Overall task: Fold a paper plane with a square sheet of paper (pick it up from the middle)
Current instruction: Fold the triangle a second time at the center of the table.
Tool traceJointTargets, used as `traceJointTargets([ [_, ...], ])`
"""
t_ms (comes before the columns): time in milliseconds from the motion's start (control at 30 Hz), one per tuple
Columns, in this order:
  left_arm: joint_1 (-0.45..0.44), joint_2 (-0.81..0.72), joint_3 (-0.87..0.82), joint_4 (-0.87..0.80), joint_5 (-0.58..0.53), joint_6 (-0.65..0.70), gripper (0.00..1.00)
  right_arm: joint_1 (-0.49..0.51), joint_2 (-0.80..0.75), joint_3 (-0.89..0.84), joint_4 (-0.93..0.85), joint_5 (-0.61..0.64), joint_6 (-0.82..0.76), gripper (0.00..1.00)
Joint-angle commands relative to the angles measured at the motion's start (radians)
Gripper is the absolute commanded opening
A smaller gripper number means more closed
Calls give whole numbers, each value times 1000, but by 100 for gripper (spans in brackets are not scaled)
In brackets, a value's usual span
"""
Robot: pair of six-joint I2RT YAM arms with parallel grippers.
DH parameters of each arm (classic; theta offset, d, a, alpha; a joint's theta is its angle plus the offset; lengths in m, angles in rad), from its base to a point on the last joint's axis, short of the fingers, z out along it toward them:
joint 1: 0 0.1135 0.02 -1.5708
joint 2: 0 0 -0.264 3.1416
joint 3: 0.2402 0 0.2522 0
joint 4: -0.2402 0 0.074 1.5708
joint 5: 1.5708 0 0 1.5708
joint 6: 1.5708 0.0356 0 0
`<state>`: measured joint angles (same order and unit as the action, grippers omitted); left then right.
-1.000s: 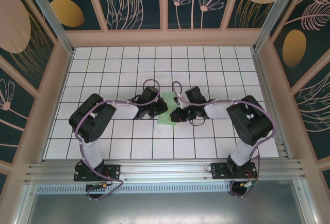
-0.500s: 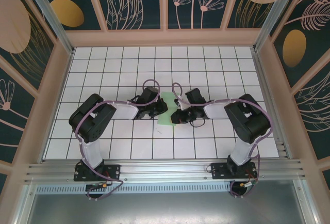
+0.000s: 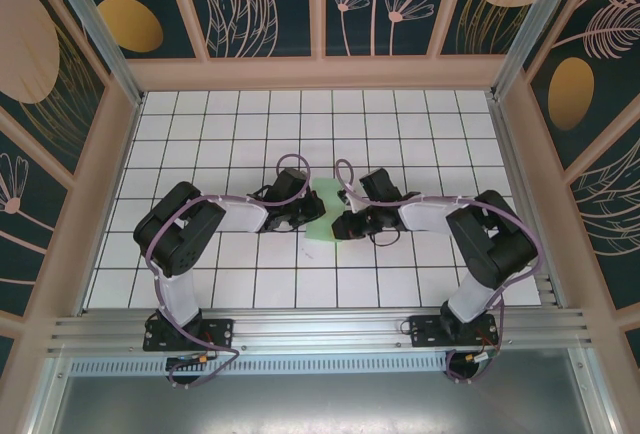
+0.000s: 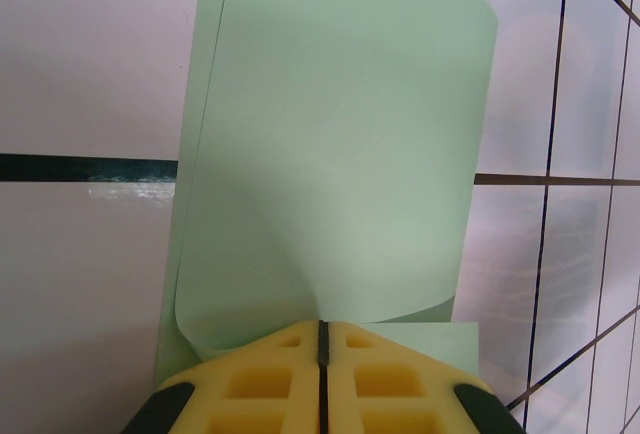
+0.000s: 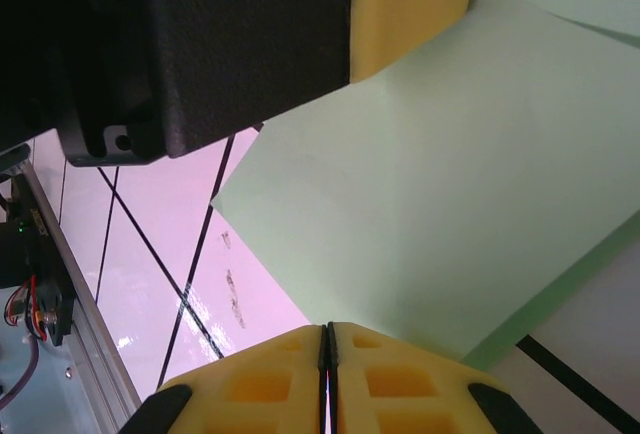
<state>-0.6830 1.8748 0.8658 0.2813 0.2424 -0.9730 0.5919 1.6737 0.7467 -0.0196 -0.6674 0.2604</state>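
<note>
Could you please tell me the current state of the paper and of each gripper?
paper: bent over on itself in a loose, rounded fold, not pressed flat, pinched on two sides.
left gripper: shut on the paper, where the curled layer narrows to a point.
right gripper: shut on the paper at its edge.

Left arm (image 3: 182,239) and right arm (image 3: 490,239) are showing black joint housings over white link tubes. Purple cables (image 3: 290,162) are running along each. Black base plates (image 3: 185,334) are carrying small screws. Left gripper (image 4: 322,329) and right gripper (image 5: 327,332) are showing yellow, pocket-moulded fingers (image 4: 255,384) with black edging.
</note>
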Motion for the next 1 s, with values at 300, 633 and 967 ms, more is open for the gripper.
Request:
traceJointTargets([
  [300, -7, 14, -24, -45, -8, 23, 10, -4, 90, -36, -77, 94, -25, 12],
  [633, -7, 14, -21, -45, -6, 26, 10, 5, -6, -42, -85, 31, -7, 13],
  [967, -6, 12, -20, -41, -1, 28, 10, -17, 53, -23, -131, 100, 15, 12],
])
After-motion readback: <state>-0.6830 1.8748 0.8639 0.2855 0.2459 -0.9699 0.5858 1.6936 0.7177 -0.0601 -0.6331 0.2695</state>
